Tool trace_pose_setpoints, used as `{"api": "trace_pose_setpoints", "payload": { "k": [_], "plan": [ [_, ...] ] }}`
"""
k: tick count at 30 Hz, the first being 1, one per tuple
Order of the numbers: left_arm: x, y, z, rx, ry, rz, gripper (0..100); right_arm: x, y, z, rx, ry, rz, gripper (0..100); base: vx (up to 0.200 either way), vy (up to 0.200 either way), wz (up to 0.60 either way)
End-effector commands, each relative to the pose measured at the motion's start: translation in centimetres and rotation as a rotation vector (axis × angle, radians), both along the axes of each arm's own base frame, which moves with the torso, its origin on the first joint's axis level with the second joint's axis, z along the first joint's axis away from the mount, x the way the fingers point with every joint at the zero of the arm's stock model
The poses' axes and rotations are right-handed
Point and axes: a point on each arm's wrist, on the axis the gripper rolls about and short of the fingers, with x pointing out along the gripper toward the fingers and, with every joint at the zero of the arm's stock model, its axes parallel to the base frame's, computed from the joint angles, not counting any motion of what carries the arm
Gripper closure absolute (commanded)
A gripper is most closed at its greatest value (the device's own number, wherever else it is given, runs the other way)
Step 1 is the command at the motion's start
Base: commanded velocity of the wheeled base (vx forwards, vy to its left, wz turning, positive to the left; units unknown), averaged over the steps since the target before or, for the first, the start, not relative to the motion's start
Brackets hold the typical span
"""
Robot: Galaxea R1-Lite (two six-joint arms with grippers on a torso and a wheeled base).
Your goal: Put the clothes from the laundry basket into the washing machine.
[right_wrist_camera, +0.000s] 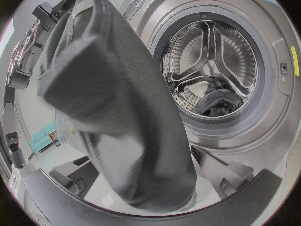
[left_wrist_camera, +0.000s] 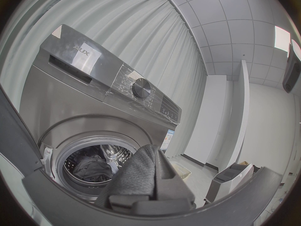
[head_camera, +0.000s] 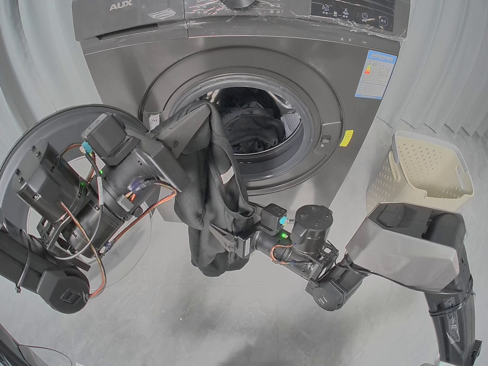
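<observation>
Black garment (right_wrist_camera: pixel 125 110) in tight left jaws, between parted right jaws; drum ribs (right_wrist_camera: pixel 216 47) beyond.

Dark garment (head_camera: pixel 213 194) hides much of the scene before the washing machine (head_camera: pixel 325 72).
In the head view, its folds cover the far fingers of the left gripper (head_camera: pixel 195 118) and the right gripper (head_camera: pixel 230 234); in the right wrist view, the cloth is blurred. The open door (head_camera: pixel 51 119) is cut by the picture's edge and partly behind the left arm. The laundry basket (head_camera: pixel 432 163) is half hidden by the right arm. The clothes in the drum (head_camera: pixel 251 128) cannot be counted.
</observation>
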Motion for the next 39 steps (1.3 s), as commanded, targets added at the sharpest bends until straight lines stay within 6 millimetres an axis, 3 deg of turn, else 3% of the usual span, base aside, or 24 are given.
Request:
{"api": "trace_pose_setpoints", "payload": {
  "k": [1, 9, 19, 20, 23, 24, 33, 36, 39],
  "plan": [
    [-0.1, -0.2, 0.0, 0.000, 0.001, -0.007, 100, 1.5, 1.9, -1.3, 0.029, -0.026, 0.005, 0, 0.000, 0.000, 0.00],
    [-0.1, -0.2, 0.1, -0.003, -0.002, -0.007, 100, 1.3, 2.5, -1.0, 0.044, -0.037, 0.013, 0, 0.000, 0.000, 0.00],
    [-0.5, 0.1, 0.9, -0.018, -0.023, -0.008, 100, 2.5, 3.3, -1.3, 0.083, -0.044, -0.037, 0, 0.000, 0.000, 0.00],
    [-0.4, 0.3, 0.9, -0.018, -0.023, -0.002, 100, 2.7, 3.1, -1.3, 0.084, -0.045, -0.047, 100, 0.000, 0.000, 0.00],
    [-0.1, 0.4, 0.8, -0.016, -0.017, 0.010, 100, 3.1, 2.6, -0.9, 0.089, -0.047, -0.073, 100, 0.000, 0.000, 0.00],
    [0.5, 1.0, 0.5, -0.009, -0.005, 0.039, 100, 3.8, 1.5, -0.5, 0.098, -0.048, -0.110, 100, 0.000, 0.000, 0.00],
    [3.8, 3.8, -1.9, 0.046, 0.075, 0.187, 100, 5.2, -5.3, 5.9, 0.152, -0.111, -0.249, 100, 0.000, 0.000, 0.00],
    [4.3, 3.9, -2.8, 0.067, 0.102, 0.199, 100, 5.0, -5.8, 6.9, 0.164, -0.127, -0.255, 100, 0.000, 0.000, 0.00],
    [4.8, 3.8, -5.4, 0.118, 0.173, 0.192, 100, 4.3, -5.8, 9.0, 0.192, -0.161, -0.246, 100, 0.000, 0.000, 0.00]
  ]
}}
